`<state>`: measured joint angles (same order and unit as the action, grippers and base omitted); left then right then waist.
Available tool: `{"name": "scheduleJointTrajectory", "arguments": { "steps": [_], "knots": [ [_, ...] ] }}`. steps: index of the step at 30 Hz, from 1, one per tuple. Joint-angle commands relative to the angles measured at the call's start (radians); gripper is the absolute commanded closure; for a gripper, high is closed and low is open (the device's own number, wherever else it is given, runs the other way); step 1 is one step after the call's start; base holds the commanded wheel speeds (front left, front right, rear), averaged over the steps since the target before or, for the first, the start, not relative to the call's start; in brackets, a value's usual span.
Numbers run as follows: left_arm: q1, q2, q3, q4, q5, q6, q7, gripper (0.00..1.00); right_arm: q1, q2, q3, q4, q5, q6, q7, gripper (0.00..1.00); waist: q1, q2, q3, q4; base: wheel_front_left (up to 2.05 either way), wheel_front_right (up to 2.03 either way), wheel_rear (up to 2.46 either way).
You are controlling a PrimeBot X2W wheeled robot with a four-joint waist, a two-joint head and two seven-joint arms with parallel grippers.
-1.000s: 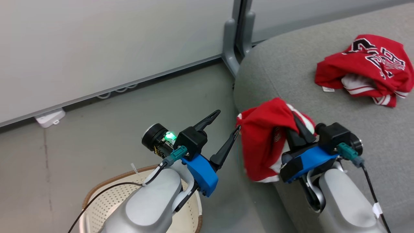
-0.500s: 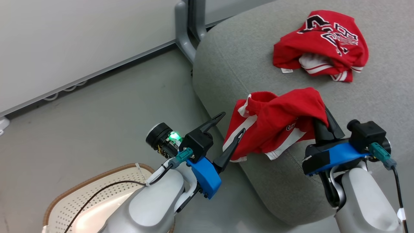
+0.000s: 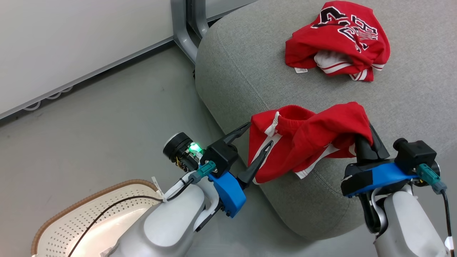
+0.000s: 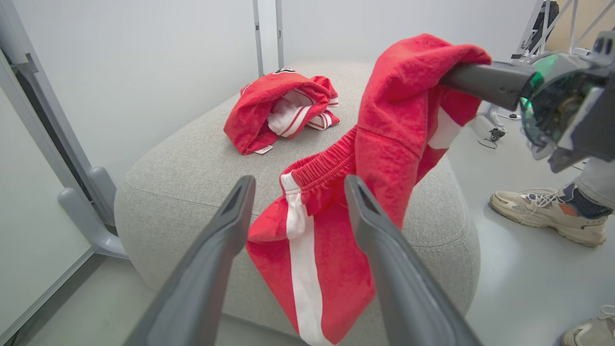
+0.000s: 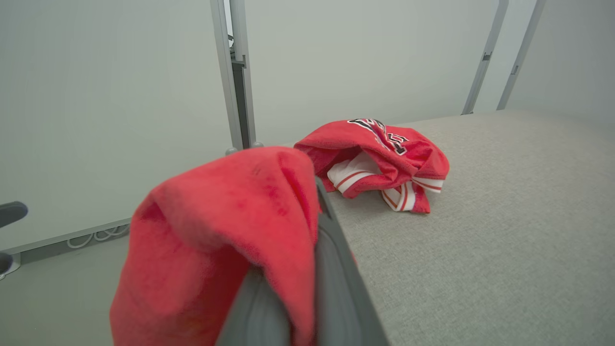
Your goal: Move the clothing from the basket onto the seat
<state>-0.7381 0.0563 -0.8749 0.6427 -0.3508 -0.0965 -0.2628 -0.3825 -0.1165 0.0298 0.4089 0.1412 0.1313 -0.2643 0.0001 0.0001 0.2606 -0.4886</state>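
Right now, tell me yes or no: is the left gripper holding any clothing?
No, the left gripper stands open and empty, while the red shorts hang from the shut right gripper.

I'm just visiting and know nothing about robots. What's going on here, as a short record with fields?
Right gripper: shut on the striped garment, holding one end up
Left gripper: open, holding nothing, beside that garment
Striped garment: red, lower end draped over the seat's edge
Lettered garment: crumpled, lying farther back on the seat
Basket: on the floor, apart from the seat
Bystander: a shoe near the seat
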Motion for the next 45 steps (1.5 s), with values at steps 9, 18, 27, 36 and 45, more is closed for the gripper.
{"name": "scheduleJointTrajectory", "arguments": {
  "steps": [9, 18, 27, 36, 45],
  "knots": [
    [-0.036, 0.022, 0.01, -0.007, 0.011, 0.012, -0.003, 0.0, -0.115, -0.02, 0.012, -0.056, 0.002, -0.001, 0.0, 1.0, -0.0001, -0.0001, 0.056, 0.022, 0.0, 0.0, 0.0],
    [-0.094, 0.057, 0.008, -0.03, 0.028, 0.024, 0.022, 0.0, -0.391, -0.138, -0.053, -0.143, 0.022, -0.001, 0.0, 1.0, -0.0001, -0.0001, 0.199, 0.041, 0.0, 0.0, 0.0],
    [-0.203, 0.112, 0.008, -0.091, 0.069, 0.032, 0.068, 0.0, -0.612, -0.347, -0.281, -0.125, 0.094, -0.001, 0.0, 1.0, -0.0001, -0.0001, 0.406, 0.064, 0.0, 0.0, 0.0],
    [-0.271, 0.134, -0.009, -0.14, 0.095, 0.029, 0.096, 0.0, -0.586, -0.434, -0.37, 0.127, 0.109, -0.001, 0.0, 1.0, -0.0001, -0.0001, 0.535, 0.093, 0.0, 0.0, 0.0],
    [-0.265, 0.157, -0.017, -0.168, 0.093, 0.042, 0.109, 0.0, -0.55, -0.374, -0.371, 0.273, 0.051, -0.001, 0.0, 1.0, -0.0001, -0.0001, 0.564, 0.097, 0.0, 0.0, 0.0]
  ]
}}
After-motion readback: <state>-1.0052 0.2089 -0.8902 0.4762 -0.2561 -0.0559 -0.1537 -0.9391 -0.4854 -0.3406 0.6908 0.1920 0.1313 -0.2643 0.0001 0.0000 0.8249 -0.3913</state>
